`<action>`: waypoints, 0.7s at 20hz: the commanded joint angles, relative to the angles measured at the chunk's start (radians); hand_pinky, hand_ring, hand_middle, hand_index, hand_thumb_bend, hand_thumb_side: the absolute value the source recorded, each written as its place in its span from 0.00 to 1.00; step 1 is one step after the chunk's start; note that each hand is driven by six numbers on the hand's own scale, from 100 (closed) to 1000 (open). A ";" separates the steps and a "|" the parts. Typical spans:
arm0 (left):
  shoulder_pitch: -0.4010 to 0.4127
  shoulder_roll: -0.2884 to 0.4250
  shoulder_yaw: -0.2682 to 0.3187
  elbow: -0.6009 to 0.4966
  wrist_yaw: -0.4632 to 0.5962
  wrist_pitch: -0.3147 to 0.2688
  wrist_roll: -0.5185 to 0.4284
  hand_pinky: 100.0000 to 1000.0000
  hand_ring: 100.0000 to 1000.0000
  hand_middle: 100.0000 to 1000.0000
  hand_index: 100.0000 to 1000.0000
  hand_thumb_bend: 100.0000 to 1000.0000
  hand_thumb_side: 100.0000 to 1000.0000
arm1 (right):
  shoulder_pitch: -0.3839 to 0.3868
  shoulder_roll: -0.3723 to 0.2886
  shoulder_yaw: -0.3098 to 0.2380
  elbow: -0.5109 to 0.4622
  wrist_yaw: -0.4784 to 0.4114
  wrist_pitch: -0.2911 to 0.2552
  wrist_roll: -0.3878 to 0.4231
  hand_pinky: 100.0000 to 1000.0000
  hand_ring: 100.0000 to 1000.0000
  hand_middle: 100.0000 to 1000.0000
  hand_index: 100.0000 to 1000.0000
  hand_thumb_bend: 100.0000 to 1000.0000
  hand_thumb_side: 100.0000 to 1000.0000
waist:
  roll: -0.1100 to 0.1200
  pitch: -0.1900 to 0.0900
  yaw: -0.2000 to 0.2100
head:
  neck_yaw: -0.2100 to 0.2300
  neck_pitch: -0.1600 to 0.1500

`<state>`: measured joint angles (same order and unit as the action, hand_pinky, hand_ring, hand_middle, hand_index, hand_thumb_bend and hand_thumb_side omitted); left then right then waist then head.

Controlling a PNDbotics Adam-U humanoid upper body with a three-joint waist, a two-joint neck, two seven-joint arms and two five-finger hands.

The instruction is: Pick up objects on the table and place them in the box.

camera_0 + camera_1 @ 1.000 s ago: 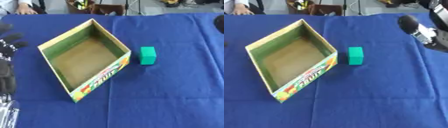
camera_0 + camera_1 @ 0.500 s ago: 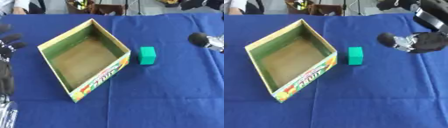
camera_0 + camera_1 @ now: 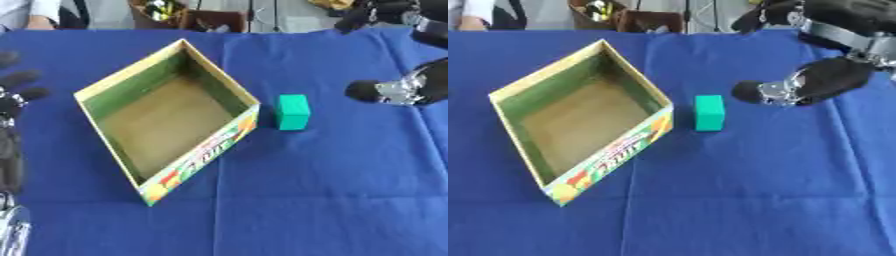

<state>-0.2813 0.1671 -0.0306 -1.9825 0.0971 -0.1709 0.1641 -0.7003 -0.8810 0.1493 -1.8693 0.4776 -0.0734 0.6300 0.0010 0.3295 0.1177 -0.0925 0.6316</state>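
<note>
a green block (image 3: 710, 113) is seen upright on the blue tablecloth (image 3: 737, 190), just right of the open cardboard box (image 3: 166, 116) and apart from it. the right hand (image 3: 815, 82) is held to the block's right, fingers spread wide, nothing gripped. the left hand (image 3: 16, 95) is shown at the left edge, fingers relaxed.

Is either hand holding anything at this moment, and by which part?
Nothing is held. The right hand is beside the green block, apart from it; the left hand idles.
</note>
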 commanded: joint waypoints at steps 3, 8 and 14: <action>-0.003 0.020 -0.007 -0.017 0.005 0.002 -0.007 0.62 0.68 0.71 0.82 0.00 1.00 | -0.085 0.018 0.038 0.113 0.076 0.003 0.068 0.79 0.81 0.75 0.92 0.45 0.74 | -0.004 -0.024 0.006 | -0.010 0.003; -0.004 0.019 -0.009 -0.017 0.007 0.004 -0.009 0.62 0.68 0.71 0.82 0.00 1.00 | -0.140 0.065 0.069 0.219 0.104 -0.004 0.122 0.81 0.82 0.74 0.90 0.49 0.51 | -0.006 -0.022 0.011 | -0.014 0.003; -0.007 0.018 -0.011 -0.017 0.009 0.005 -0.012 0.62 0.68 0.71 0.82 0.00 1.00 | -0.183 0.107 0.089 0.297 0.118 0.000 0.164 0.81 0.82 0.73 0.89 0.53 0.41 | -0.007 -0.020 0.017 | -0.020 0.004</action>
<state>-0.2805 0.1672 -0.0374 -1.9825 0.1048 -0.1646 0.1561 -0.8620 -0.7646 0.2429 -1.5821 0.5851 -0.0730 0.7858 -0.0061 0.3272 0.1338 -0.1094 0.6319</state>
